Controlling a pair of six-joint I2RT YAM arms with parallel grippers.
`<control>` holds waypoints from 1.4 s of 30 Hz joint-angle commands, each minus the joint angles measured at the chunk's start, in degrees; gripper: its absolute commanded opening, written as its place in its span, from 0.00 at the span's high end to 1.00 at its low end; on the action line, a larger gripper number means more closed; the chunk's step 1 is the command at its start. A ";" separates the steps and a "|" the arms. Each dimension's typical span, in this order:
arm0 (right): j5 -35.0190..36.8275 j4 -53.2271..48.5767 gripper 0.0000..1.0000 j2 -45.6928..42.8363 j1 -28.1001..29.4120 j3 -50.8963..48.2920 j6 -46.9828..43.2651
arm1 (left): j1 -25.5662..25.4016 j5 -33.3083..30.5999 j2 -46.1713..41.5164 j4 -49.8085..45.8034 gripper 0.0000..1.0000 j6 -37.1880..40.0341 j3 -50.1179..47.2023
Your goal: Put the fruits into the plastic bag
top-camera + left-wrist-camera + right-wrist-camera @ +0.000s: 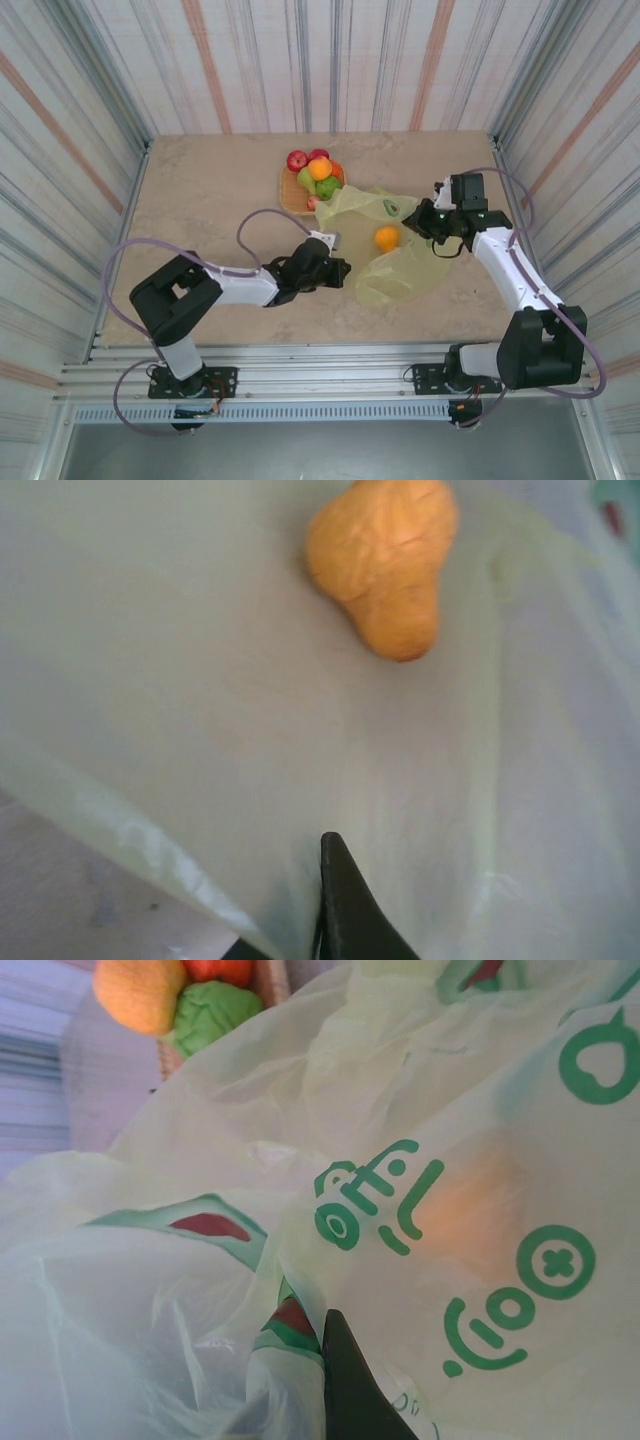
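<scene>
Between the clenched jaws of the left gripper (338,270) sits the rim of the plastic bag (400,275): thin, limp, likely slippery, best held by its edges. The right gripper (428,218) pinches the opposite edge. Just beyond the fingers, one orange (386,238) lies inside. Farther off, light-looking fruits (318,168) fill the wicker tray (288,195).

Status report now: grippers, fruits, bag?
Left gripper and right gripper both shut on plastic bag. One orange inside; other fruits on wicker tray. Nothing blocking.
</scene>
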 commanded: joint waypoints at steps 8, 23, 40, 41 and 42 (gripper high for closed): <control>16.55 -17.08 1.00 -5.05 -0.16 11.92 -16.39 | 4.96 16.47 -12.78 -5.03 1.00 -3.08 6.38; 19.32 -16.95 1.00 -3.55 -0.09 13.35 -19.06 | 10.66 21.74 -9.29 -16.82 0.45 4.74 9.77; 15.06 -10.90 1.00 0.31 -0.37 12.04 -18.53 | 27.29 8.86 -5.27 -37.09 0.28 17.21 22.94; 14.65 -10.73 1.00 0.53 -0.46 12.02 -18.53 | 27.39 8.43 -2.65 -38.01 0.29 18.15 25.48; 14.38 -10.54 1.00 0.66 -0.57 12.03 -18.53 | 27.38 7.76 0.02 -39.19 0.29 18.79 28.17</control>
